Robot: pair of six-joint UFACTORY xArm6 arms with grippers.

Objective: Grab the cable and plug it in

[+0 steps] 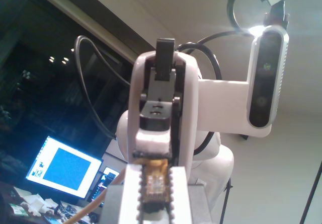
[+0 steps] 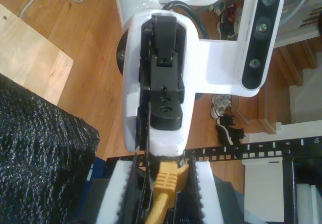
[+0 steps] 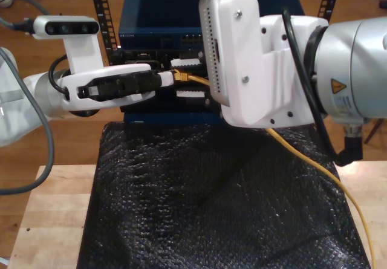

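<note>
The orange-yellow cable (image 3: 352, 199) runs from the exterior view's lower right up behind the big white arm (image 3: 260, 57), then out to its yellow boot (image 3: 179, 74) in front of the rack. In the second wrist view that boot (image 2: 165, 179) sits pinched between the white toothed pads (image 2: 118, 194) of my second gripper (image 2: 163, 183), the arm at the exterior view's left (image 3: 109, 87). My first gripper (image 1: 153, 194) has a small clear plug (image 1: 153, 183) with brownish contacts held between its pads. A strand of cable (image 1: 85, 211) passes beside it.
A dark blue network unit (image 3: 157, 21) sits in a black rack (image 3: 100, 15) at the back of the exterior view. A black textured mat (image 3: 211, 202) covers the wooden table (image 3: 48, 220). Thick black arm cables (image 3: 302, 63) loop over the big arm. Wooden floor lies beyond.
</note>
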